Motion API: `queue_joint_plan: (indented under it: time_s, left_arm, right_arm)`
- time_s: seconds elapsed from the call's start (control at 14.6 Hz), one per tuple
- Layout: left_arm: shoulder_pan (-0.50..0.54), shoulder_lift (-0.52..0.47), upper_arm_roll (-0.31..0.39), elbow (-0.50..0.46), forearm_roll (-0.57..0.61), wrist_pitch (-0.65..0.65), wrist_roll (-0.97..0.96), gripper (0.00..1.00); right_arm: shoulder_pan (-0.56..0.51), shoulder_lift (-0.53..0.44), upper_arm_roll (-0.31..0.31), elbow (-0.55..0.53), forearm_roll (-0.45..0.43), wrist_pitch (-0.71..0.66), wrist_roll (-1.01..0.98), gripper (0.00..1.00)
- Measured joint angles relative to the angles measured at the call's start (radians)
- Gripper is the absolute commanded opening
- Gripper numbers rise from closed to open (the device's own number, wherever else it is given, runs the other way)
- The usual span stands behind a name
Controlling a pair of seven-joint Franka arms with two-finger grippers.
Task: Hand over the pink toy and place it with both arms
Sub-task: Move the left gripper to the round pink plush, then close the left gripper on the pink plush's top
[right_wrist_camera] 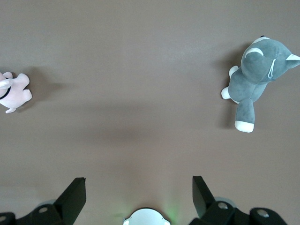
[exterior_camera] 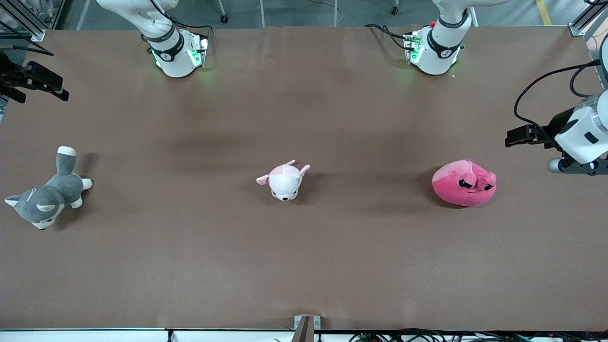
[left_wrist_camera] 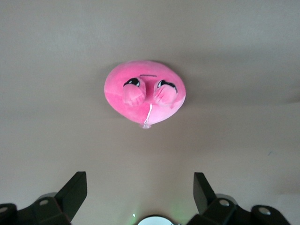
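The pink toy (exterior_camera: 464,183) lies on the brown table toward the left arm's end, its face toward the front camera. It shows in the left wrist view (left_wrist_camera: 144,91) ahead of the jaws, apart from them. My left gripper (exterior_camera: 512,137) hangs open and empty in the air over the table's edge at the left arm's end, beside the pink toy; it also shows in the left wrist view (left_wrist_camera: 139,188). My right gripper (exterior_camera: 54,88) hangs open and empty over the right arm's end of the table; it also shows in the right wrist view (right_wrist_camera: 139,190).
A small white and pale-pink puppy plush (exterior_camera: 285,180) lies mid-table and shows in the right wrist view (right_wrist_camera: 14,91). A grey and white husky plush (exterior_camera: 45,197) lies at the right arm's end and shows in the right wrist view (right_wrist_camera: 255,75). A metal bracket (exterior_camera: 306,327) sits at the front edge.
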Motion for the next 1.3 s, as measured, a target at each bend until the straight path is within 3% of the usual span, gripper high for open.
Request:
queue_joint_plan:
  time_s: [0.41, 0.75, 1.16, 1.3]
  left_arm:
    - [0.036, 0.127, 0.003, -0.013, 0.012, 0.0, 0.0, 0.9]
    - [0.047, 0.235, 0.003, -0.012, 0.012, 0.054, -0.002, 0.9]
    - [0.047, 0.301, 0.002, -0.01, 0.012, 0.137, -0.003, 0.89]
    - [0.047, 0.313, 0.001, -0.01, 0.012, 0.154, -0.003, 0.84]
  right_arm:
    - [0.0, 0.0, 0.0, 0.001, 0.0, 0.0, 0.0, 1.0]
    - [0.0, 0.0, 0.001, 0.001, 0.0, 0.0, 0.0, 1.0]
    - [0.0, 0.0, 0.001, 0.001, 0.0, 0.0, 0.0, 1.0]
    - [0.0, 0.0, 0.001, 0.001, 0.0, 0.0, 0.0, 1.0]
